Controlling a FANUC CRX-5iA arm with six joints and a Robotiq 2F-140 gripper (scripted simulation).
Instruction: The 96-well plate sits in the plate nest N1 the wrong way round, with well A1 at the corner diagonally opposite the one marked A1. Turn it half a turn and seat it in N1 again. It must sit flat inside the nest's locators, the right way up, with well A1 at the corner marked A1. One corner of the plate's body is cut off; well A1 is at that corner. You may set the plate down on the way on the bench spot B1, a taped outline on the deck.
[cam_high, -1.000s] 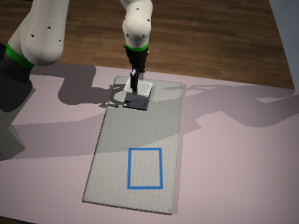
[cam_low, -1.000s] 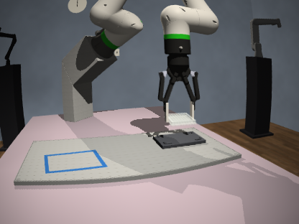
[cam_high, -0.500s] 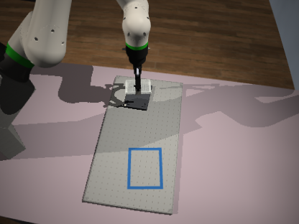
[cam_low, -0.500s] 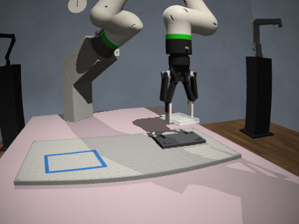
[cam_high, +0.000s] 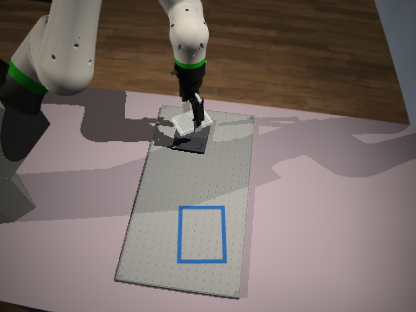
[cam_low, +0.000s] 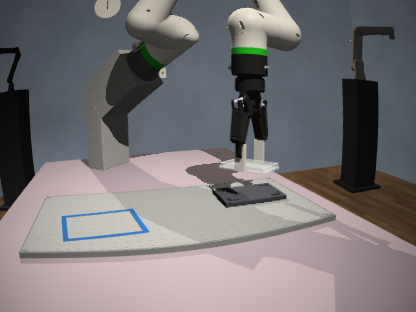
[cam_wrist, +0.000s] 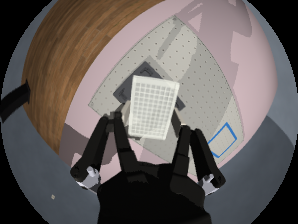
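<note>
My gripper (cam_high: 196, 119) is shut on the white 96-well plate (cam_high: 192, 121) and holds it level in the air. The plate hangs a little above the dark plate nest N1 (cam_high: 191, 142) at the far end of the grey deck. In the exterior view the plate (cam_low: 249, 165) is clearly apart from the nest (cam_low: 248, 193) below it, with my fingers (cam_low: 248, 150) on its two long sides. In the wrist view the plate (cam_wrist: 153, 107) lies between the fingers and hides most of the nest. I cannot tell the cut corner.
The blue taped outline B1 (cam_high: 201, 234) lies on the near half of the perforated deck (cam_high: 192, 200); it also shows in the exterior view (cam_low: 103, 224). The arm's grey base (cam_low: 107, 122) stands to the left. Black stands (cam_low: 361, 132) are beyond the table.
</note>
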